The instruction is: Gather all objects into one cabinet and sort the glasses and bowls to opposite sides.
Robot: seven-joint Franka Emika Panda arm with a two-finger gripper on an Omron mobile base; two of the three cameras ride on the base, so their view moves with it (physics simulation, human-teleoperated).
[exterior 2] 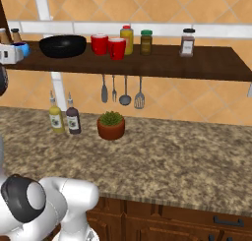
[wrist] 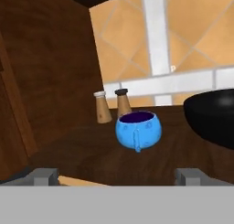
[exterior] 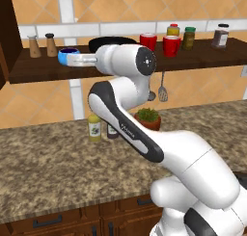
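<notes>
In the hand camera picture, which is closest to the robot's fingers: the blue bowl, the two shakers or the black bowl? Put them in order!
1. Blue bowl: straight ahead of the open gripper.
2. Black bowl: off to the right on the shelf.
3. Two shakers: behind the blue bowl, by the wall; too close together to rank.

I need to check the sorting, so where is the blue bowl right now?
The blue bowl stands on the dark wooden shelf near its left end, between the two shakers and the black bowl, in front of the open gripper.
</notes>
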